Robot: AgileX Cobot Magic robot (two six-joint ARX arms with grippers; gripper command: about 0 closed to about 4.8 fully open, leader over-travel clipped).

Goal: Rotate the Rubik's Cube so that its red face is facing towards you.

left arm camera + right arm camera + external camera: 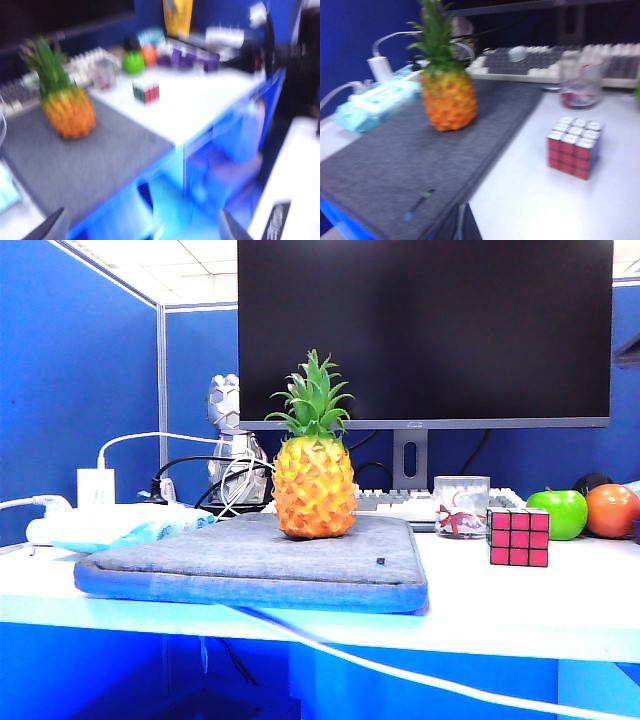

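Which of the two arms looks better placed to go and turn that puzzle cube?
Probably the right. Its shut gripper hangs low over the table with the cube close ahead. The left gripper, fingers apart, sits off the desk edge, with the cube much farther away. Neither is touching it yet.

One pineapple (314, 476), one Rubik's Cube (519, 537), one glass (461, 506), one green apple (558, 513).

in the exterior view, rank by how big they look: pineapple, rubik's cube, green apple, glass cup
1. pineapple, clearly largest
2-3. glass cup and Rubik's Cube, too alike to rank
4. green apple, slightly smaller, though it sits farther back and partly behind the cube, so unsure
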